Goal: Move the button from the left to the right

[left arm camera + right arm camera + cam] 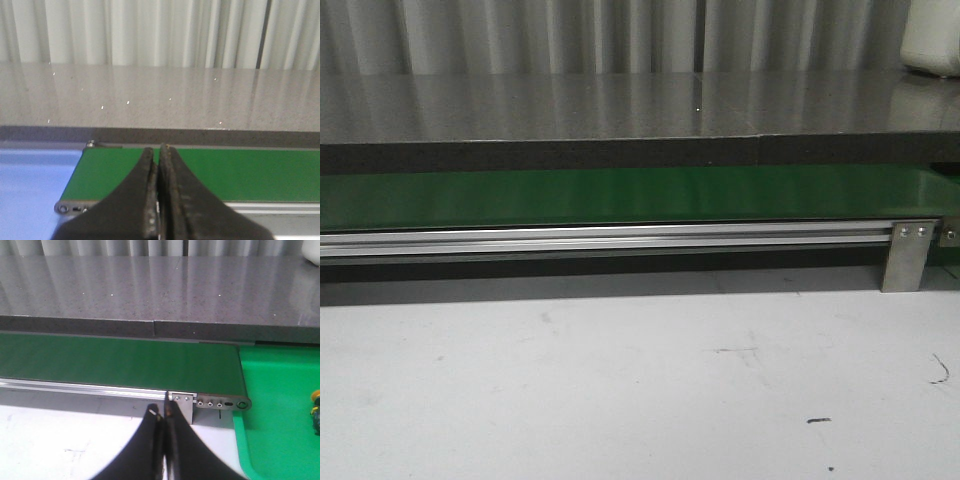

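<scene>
No button shows on the green belt (620,197) in any view. A small yellow and dark thing (315,412) lies in the green tray (280,435) past the belt's right end. The picture's edge cuts it off, so I cannot tell whether it is the button. My left gripper (159,150) is shut and empty over the left end of the belt (240,172). My right gripper (162,411) is shut and empty over the white table, in front of the right end of the belt (125,362). Neither gripper shows in the front view.
A silver rail (600,238) with a metal bracket (908,255) runs along the belt's front. A dark grey stone counter (620,105) lies behind the belt, with a white thing (932,40) at its far right. The white table (620,380) lies in front.
</scene>
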`<state>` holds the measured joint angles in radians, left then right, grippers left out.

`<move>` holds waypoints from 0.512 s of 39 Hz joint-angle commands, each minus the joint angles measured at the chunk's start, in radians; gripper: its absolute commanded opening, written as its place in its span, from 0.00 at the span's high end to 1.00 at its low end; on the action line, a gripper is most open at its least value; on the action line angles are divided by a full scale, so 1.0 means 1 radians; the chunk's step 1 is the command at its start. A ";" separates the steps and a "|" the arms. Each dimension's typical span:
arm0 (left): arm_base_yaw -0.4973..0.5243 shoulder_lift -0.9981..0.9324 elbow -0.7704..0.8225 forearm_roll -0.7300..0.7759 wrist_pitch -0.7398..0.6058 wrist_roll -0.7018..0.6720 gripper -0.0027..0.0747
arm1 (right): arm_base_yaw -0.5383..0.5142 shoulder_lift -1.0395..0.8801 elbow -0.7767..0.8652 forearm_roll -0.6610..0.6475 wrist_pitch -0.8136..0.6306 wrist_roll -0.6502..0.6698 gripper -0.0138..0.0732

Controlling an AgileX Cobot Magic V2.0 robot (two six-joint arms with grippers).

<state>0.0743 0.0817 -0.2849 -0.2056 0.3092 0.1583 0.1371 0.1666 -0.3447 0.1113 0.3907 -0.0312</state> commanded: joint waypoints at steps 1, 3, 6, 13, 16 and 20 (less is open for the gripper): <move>-0.026 0.004 0.012 0.112 -0.080 -0.147 0.99 | 0.003 0.011 -0.024 0.004 -0.087 -0.006 0.92; -0.046 -0.015 0.042 0.155 -0.085 -0.172 0.99 | 0.003 0.011 -0.024 0.004 -0.087 -0.006 0.92; -0.068 -0.052 0.100 0.164 -0.110 -0.172 0.99 | 0.003 0.011 -0.024 0.004 -0.087 -0.006 0.92; -0.061 -0.104 0.225 0.164 -0.185 -0.172 0.99 | 0.003 0.011 -0.024 0.004 -0.085 -0.006 0.92; -0.054 -0.107 0.267 0.164 -0.225 -0.172 0.99 | 0.003 0.011 -0.024 0.004 -0.086 -0.006 0.92; -0.050 -0.107 0.326 0.153 -0.298 -0.172 0.99 | 0.003 0.011 -0.024 0.004 -0.086 -0.006 0.92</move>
<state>0.0226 -0.0043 0.0096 -0.0426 0.1792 0.0000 0.1371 0.1666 -0.3447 0.1113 0.3907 -0.0315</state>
